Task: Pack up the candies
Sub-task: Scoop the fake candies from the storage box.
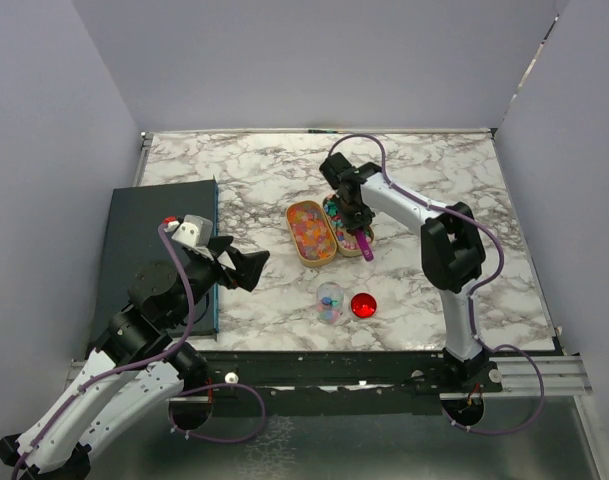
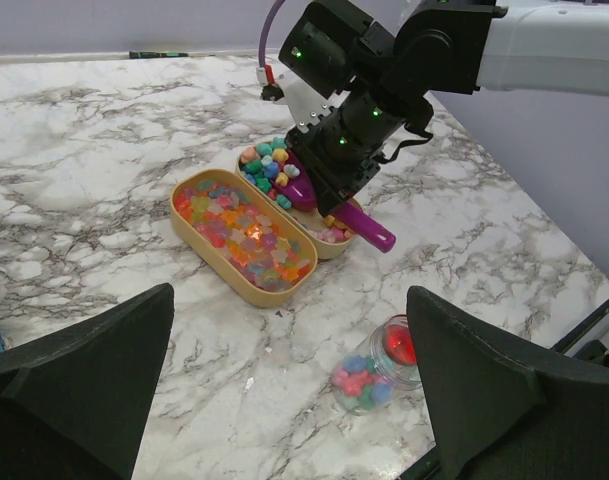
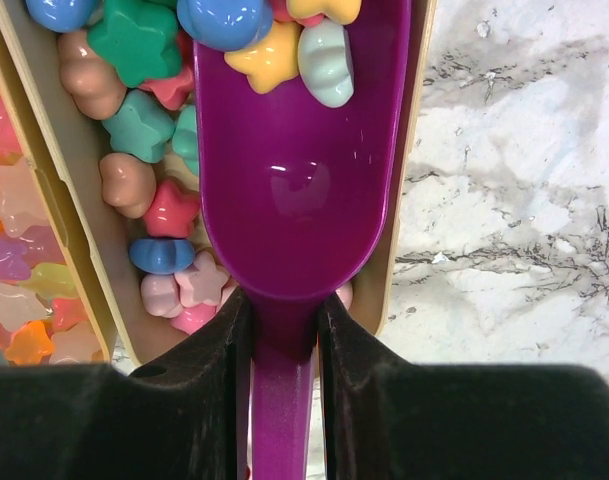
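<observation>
While the left end effector [image 1: 246, 266] hangs with its jaws spread wide and nothing between them, nearest the arm bases and just off a dark mat [image 1: 149, 240], the work sits farther out on the marble bench [image 1: 244, 180]. Ahead of it stands one small clear jar [image 1: 330, 301] with a few sweets inside, and one shiny red lid [image 1: 363, 305] lies just beside it. Beyond these are two tan oval trays side by side: the nearer tray [image 2: 219, 268] is full of translucent jellies, and the farther tray [image 3: 74, 215] holds the pastel candies [image 3: 139, 40], far too many to count. Over that farther tray the right end effector [image 3: 284, 340] is clamped on the handle of the one purple scoop [image 3: 299, 170], whose bowl lies down among the candies with only a few at its front lip. The step looks like loading the scoop. Next it probably needs to dig deeper for a fuller load, then lift level, travel to the jar and tip gently, since the jar's mouth seems narrow against the scoop and sweets could spill onto the bench.
</observation>
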Robot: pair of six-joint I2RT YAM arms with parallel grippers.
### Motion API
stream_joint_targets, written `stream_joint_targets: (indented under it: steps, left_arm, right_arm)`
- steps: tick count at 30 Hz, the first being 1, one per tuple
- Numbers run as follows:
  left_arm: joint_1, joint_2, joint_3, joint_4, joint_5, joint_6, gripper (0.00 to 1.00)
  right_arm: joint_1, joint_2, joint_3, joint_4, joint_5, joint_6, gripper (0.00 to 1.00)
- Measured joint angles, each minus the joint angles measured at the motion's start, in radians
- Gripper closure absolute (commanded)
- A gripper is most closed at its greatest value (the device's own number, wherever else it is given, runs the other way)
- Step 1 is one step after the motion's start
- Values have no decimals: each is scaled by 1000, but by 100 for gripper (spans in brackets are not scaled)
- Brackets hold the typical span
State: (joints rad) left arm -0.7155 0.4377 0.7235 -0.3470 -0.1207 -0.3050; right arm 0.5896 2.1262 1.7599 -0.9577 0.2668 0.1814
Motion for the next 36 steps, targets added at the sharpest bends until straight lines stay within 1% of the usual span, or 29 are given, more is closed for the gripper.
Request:
stream_joint_targets:
  steps: [12,24,36]
  left_arm:
    - [0,6,0,0,0,0,1]
    - [0,15,0,0,0,3,1]
    - [0,43,0,0,1,3,1]
  right_arm:
    - [0,-49,-90,83,-1,-1,99]
    - [-7,-170,-275,269,-44,-30,99]
    - [-7,-314,-450,341,-100,-60,99]
